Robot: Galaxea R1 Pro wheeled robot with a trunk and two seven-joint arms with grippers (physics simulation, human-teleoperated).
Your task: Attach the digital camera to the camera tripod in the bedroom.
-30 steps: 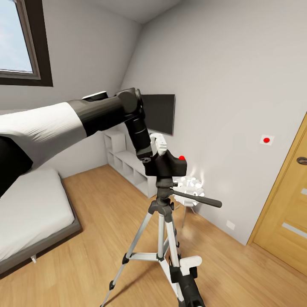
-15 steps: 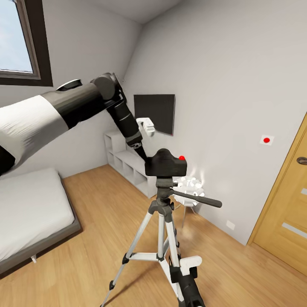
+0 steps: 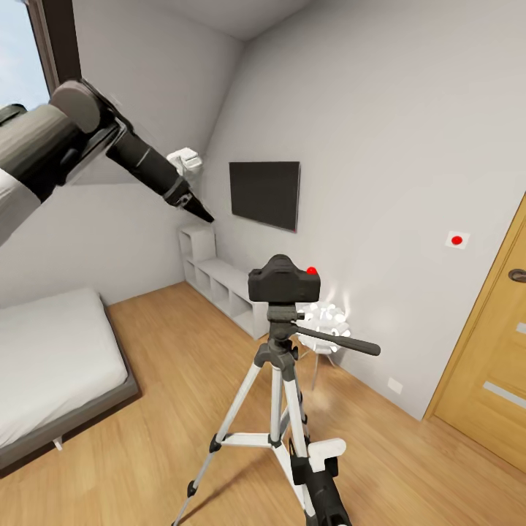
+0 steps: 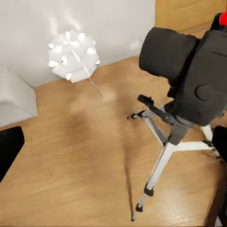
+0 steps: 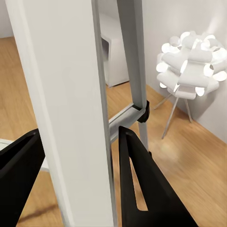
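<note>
The black digital camera (image 3: 281, 283) with its red button sits on the pan head of the camera tripod (image 3: 276, 398), mid-room in the bedroom. My left gripper (image 3: 199, 210) is raised well above and to the left of it, open and empty. In the left wrist view the camera (image 4: 196, 71) and the tripod's legs (image 4: 163, 156) lie ahead, with the fingers (image 4: 10, 147) spread wide. My right gripper (image 3: 299, 467) is low at the tripod's near leg. In the right wrist view that silver leg (image 5: 66, 94) runs between the two black fingers (image 5: 142, 184), which close against it.
A low grey bed (image 3: 51, 365) lies to the left. A wall TV (image 3: 264, 193) and a white shelf unit (image 3: 219, 281) stand behind the tripod. A white ball lamp (image 3: 325, 318) is just past it, and a wooden door (image 3: 497, 365) is at the right.
My left gripper has let go of the camera and swung up and to the left, away from it. The camera stays on the tripod head. The right arm has not moved.
</note>
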